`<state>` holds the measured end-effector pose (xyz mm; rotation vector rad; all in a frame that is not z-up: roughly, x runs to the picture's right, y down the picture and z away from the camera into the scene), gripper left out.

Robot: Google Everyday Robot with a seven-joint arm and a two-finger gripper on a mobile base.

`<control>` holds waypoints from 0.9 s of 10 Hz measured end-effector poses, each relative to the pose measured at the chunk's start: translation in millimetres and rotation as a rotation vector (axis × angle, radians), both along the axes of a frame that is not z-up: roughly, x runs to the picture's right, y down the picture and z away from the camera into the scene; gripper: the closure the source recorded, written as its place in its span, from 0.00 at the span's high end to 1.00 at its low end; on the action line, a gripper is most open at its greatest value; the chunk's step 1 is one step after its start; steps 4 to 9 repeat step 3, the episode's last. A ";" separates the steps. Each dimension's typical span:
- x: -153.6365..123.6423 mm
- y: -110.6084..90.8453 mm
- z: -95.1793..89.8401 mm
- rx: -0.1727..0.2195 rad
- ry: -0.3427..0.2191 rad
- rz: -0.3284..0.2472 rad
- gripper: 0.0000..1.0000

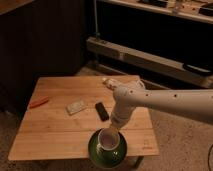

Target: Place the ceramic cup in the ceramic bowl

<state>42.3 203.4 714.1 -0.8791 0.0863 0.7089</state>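
Dim, warm light falls on the bench [60, 130]; the background sinks into shadow. The gripper [111, 134] above the bowl [107, 150] looks soft, blurred.

— Where is the gripper [111, 131]?
— Right at the far rim of the ceramic cup [107, 140], which sits in the ceramic bowl [107, 152] at the table's [50, 135] near edge.
— Behind it?
— A dark bar [102, 111] just beyond; a flat packet [76, 106] further left, a marker [38, 103] far left.
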 end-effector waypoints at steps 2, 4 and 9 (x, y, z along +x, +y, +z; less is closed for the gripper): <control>-3.6 2.8 16.6 -0.027 -0.028 0.015 0.80; -2.9 3.1 17.2 -0.038 -0.033 0.019 0.80; -2.9 3.1 17.2 -0.038 -0.033 0.019 0.80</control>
